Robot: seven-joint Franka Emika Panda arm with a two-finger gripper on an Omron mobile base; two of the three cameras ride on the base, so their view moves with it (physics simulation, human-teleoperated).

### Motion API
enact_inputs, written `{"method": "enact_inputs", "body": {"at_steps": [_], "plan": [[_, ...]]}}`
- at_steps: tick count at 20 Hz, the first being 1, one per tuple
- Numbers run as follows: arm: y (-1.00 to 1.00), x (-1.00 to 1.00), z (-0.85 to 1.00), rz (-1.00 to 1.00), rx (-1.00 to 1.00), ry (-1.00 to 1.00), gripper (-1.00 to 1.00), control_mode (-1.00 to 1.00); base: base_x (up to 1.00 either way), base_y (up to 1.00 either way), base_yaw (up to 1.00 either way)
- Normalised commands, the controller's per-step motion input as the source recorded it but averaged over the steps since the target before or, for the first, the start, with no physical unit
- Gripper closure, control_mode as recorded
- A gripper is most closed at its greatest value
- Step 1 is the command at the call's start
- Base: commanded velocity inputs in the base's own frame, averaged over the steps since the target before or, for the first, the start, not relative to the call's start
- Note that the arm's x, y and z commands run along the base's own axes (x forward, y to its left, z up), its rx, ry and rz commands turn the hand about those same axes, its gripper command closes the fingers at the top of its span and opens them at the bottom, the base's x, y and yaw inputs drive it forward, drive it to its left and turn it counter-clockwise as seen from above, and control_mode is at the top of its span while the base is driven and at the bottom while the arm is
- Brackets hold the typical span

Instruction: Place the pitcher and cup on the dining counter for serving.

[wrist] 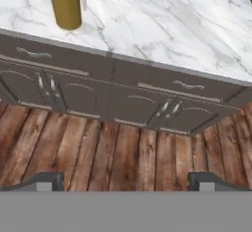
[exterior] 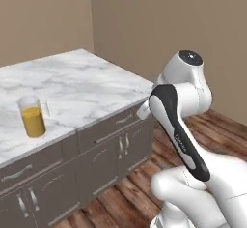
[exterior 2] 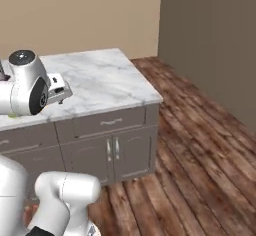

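Observation:
The pitcher (exterior: 33, 116), clear glass with orange-yellow juice, stands upright on the dining counter (exterior: 91, 79) close to its front edge. In the hand view the pitcher (wrist: 65, 2) sits at the top left on the marble counter (wrist: 172, 24). My gripper (wrist: 126, 182) is open, its two dark fingertips wide apart with nothing between them. It hangs in front of the counter, over the wooden floor and higher than the counter top, well clear of the pitcher. The green cup is out of view. The marble counter (exterior 2: 107, 80) also appears behind my arm.
Grey drawers and cabinet doors (wrist: 128, 101) with silver handles run under the counter top. Brown plank floor (exterior 2: 190, 170) spreads in front and to the right of the island. Beige walls (exterior: 159, 24) stand behind. The counter's corner (exterior 2: 159, 99) juts toward the floor.

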Motion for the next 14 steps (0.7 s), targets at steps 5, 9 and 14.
{"method": "enact_inputs", "body": {"at_steps": [5, 9, 14], "plan": [[0.0, 0.0, 0.0, 0.0, 0.0, 0.0, -1.0, 1.0, -0.41, 0.0, -0.88], [0.0, 0.0, 0.0, 0.0, 0.0, 0.0, -1.0, 1.0, -0.3, 0.06, -0.93], [0.0, 0.0, 0.0, 0.0, 0.0, 0.0, -1.0, 1.0, -0.13, 0.07, -0.98]]}}
